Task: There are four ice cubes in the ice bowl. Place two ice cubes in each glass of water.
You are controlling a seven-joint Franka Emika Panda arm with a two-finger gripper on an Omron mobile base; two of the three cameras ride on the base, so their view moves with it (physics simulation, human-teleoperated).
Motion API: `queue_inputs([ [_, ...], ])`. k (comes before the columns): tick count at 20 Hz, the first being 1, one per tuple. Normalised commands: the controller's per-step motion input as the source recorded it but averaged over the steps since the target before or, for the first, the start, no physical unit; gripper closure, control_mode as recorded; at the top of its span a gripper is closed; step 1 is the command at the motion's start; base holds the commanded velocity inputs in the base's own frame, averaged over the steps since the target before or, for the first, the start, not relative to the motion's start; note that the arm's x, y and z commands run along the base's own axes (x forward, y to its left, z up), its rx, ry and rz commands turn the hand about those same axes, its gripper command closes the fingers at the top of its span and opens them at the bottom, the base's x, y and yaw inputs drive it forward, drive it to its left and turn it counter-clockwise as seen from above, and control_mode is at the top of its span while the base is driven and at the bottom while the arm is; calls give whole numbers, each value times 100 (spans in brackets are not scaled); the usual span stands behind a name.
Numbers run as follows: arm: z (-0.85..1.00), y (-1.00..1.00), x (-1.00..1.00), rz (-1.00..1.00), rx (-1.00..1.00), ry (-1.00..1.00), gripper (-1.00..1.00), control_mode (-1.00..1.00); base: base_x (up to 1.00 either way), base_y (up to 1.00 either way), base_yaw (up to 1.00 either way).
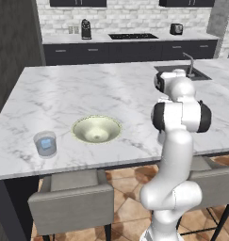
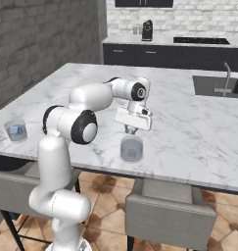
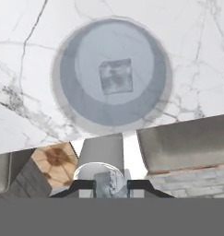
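Note:
My gripper (image 2: pixel 130 131) hangs just above the near glass of water (image 2: pixel 131 149) at the counter's front edge. In the hand view it (image 3: pixel 110 185) is shut on a pale ice cube (image 3: pixel 109 180). Straight below it the glass (image 3: pixel 111 76) is seen from above, with one ice cube (image 3: pixel 115 76) lying in its middle. The other glass (image 1: pixel 45 143) stands at the left front of the counter with blue ice (image 1: pixel 46 143) inside. The yellow-green ice bowl (image 1: pixel 96 129) sits between the two glasses, and no cube shows in it.
The marble island counter (image 1: pixel 87 89) ends close to the near glass. Grey chairs (image 1: pixel 71 200) (image 2: pixel 172 213) stand under the front edge. A sink with a tap (image 2: pixel 223 86) is set in at the far right.

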Motion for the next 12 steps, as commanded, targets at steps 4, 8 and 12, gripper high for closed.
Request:
queue_inputs([
  [4, -17, 0, 38, 0, 0, -3, 100, -100, 0, 0, 0],
  [8, -23, 0, 19, 0, 0, -3, 100, -100, 0, 0, 0],
  [12, -19, 0, 24, 0, 0, -7, 100, -100, 0, 0, 0],
])
